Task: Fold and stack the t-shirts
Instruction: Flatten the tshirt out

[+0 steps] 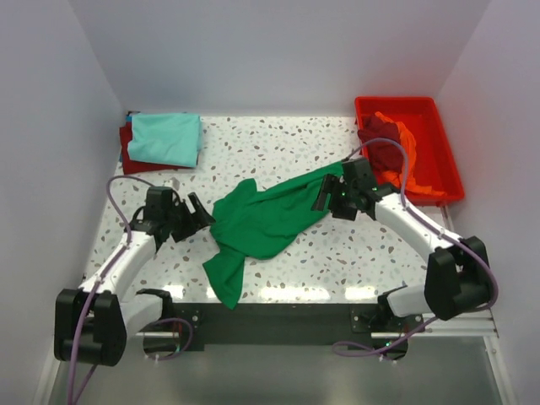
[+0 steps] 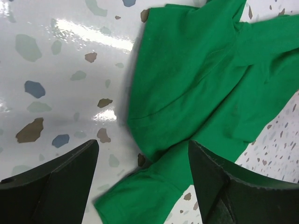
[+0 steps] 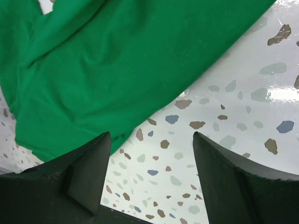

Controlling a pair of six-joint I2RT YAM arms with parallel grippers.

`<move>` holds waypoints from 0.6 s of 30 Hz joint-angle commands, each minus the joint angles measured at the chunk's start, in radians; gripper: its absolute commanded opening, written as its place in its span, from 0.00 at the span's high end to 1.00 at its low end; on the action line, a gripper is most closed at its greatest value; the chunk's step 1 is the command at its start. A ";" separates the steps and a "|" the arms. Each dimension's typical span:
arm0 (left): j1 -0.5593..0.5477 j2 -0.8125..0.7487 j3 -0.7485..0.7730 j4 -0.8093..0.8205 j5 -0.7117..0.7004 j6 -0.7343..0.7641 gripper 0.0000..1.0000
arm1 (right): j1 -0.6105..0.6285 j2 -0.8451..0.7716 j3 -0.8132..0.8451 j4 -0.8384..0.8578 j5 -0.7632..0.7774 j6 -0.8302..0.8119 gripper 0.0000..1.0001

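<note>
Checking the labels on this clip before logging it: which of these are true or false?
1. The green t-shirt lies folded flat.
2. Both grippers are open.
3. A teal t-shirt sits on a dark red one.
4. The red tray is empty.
1. False. The green t-shirt lies crumpled and unfolded mid-table.
2. True. The left gripper and the right gripper both have their jaws apart, holding nothing.
3. True. The teal t-shirt lies folded on the dark red t-shirt at the far left corner.
4. False. The red tray holds orange cloth and dark red cloth.
</note>
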 commanded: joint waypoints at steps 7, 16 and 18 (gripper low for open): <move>-0.002 0.151 -0.022 0.235 0.150 -0.035 0.31 | 0.007 0.138 0.032 0.078 -0.019 -0.004 0.27; -0.053 0.240 -0.031 0.231 0.115 -0.041 0.34 | 0.005 0.224 0.071 0.089 0.001 -0.021 0.28; -0.064 0.252 -0.028 0.249 0.113 -0.047 0.34 | 0.007 0.248 0.078 0.090 0.005 -0.024 0.28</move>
